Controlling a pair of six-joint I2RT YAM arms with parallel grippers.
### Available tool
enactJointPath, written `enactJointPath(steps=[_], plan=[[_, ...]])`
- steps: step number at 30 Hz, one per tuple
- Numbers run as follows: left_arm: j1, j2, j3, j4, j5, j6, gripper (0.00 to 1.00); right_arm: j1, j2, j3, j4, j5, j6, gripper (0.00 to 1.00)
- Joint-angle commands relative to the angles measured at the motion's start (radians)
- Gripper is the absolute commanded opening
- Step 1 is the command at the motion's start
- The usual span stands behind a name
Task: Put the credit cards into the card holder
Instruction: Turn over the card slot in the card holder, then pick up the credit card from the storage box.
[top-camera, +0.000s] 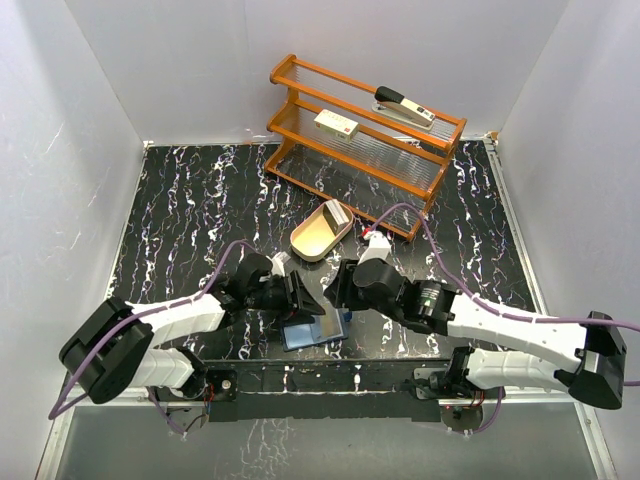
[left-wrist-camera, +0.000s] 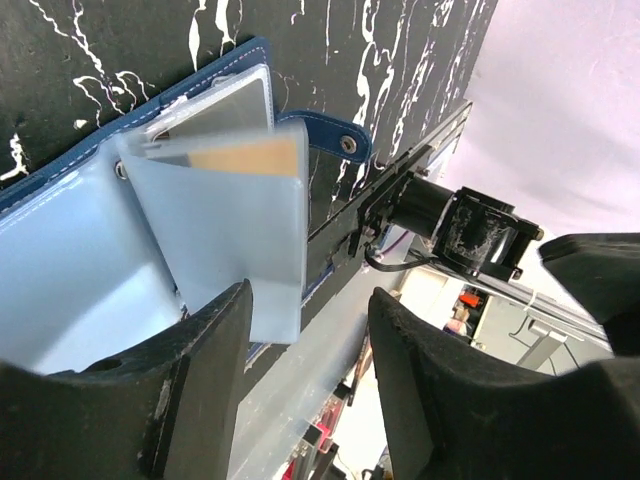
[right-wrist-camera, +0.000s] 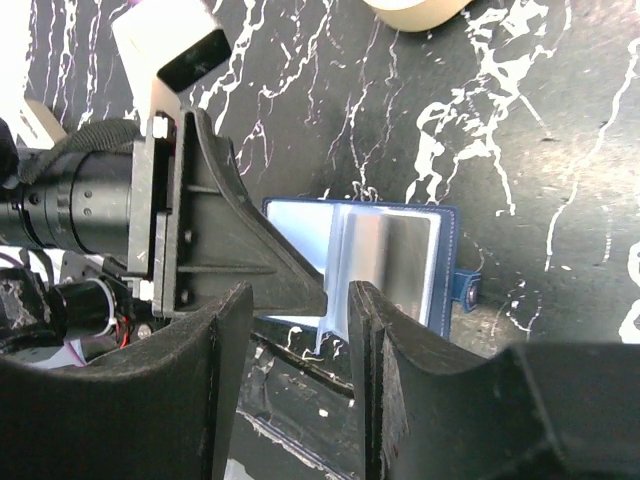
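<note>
Lying open and flat, the card holder (top-camera: 312, 335) rests on the black marbled table (top-camera: 180, 200), close to the arms' bases, with its pale blue pockets facing up. One clear sleeve (left-wrist-camera: 225, 230) stands lifted from the holder's fold. A flat piece with a tan band (left-wrist-camera: 245, 157) shows through the sleeve's top. It may be a card already lodged, but I cannot tell for sure.

Just above the holder, the left gripper (left-wrist-camera: 312, 300) has its jaws partly open. The sleeve's lower corner lies just beside one finger and is not pinched. Facing it across the holder, the right gripper (right-wrist-camera: 300, 295) shows a medium gap, and the sleeve's edge appears within that gap, seemingly ungripped. Neither gripper carries a card.

Behind the holder sits a tan oval tray (top-camera: 308, 245) with a pale card (top-camera: 338, 212) leaning at its far end, well apart from the holder. Farther behind the holder stands an orange rack (top-camera: 300, 75).

As I judge it, the job is partway at best. The holder is open and a pocket is offered, but the card in the tray has not yet been fetched and slid in.
</note>
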Motion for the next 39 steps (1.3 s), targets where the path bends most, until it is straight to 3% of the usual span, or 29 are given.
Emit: enactJointPath(steps=[1,16,29,39], plan=[[-0.028,0.007,0.035,-0.015,-0.055,0.003,0.49,0.002,-0.04,0.037,-0.049,0.096,-0.019,0.42],[-0.028,-0.094,0.101,-0.431,-0.291,0.123,0.48,0.0,0.038,0.084,-0.037,0.085,-0.033,0.43],[-0.025,-0.242,0.122,-0.738,-0.496,0.206,0.5,-0.152,0.355,0.385,-0.083,0.163,-0.361,0.47],[-0.024,-0.359,0.161,-0.703,-0.375,0.33,0.59,-0.312,0.658,0.692,-0.16,0.243,-0.602,0.52]])
